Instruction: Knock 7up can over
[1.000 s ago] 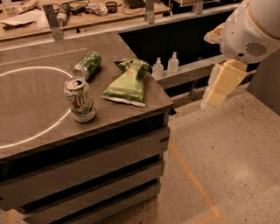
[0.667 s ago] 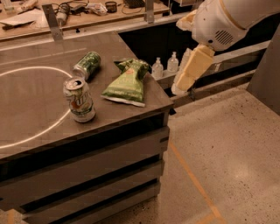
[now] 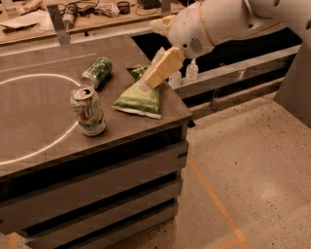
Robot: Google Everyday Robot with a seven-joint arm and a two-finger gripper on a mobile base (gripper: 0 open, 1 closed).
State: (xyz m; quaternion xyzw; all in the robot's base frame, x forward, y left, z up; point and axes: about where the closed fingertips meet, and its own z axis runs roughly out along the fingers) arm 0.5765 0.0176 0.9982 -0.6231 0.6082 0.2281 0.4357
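Observation:
The 7up can (image 3: 88, 111) stands upright on the wooden counter (image 3: 39, 121), near its front edge, white-silver with green lettering and an open top. My gripper (image 3: 147, 82) hangs from the white arm coming in from the upper right. Its cream-coloured fingers (image 3: 160, 69) point down-left over the light-green snack bag (image 3: 139, 97). The gripper is to the right of the can and apart from it.
A green can (image 3: 96, 71) with a silver end lies on its side behind the 7up can. A white circle line (image 3: 63, 133) is marked on the counter. Small bottles (image 3: 192, 70) stand on a shelf to the right. A cluttered bench (image 3: 73, 12) runs along the back. Speckled floor lies at the right.
My arm and gripper have swung left, from beside the counter's right edge to over the snack bag, closer to the 7up can. The cans and bag have not moved.

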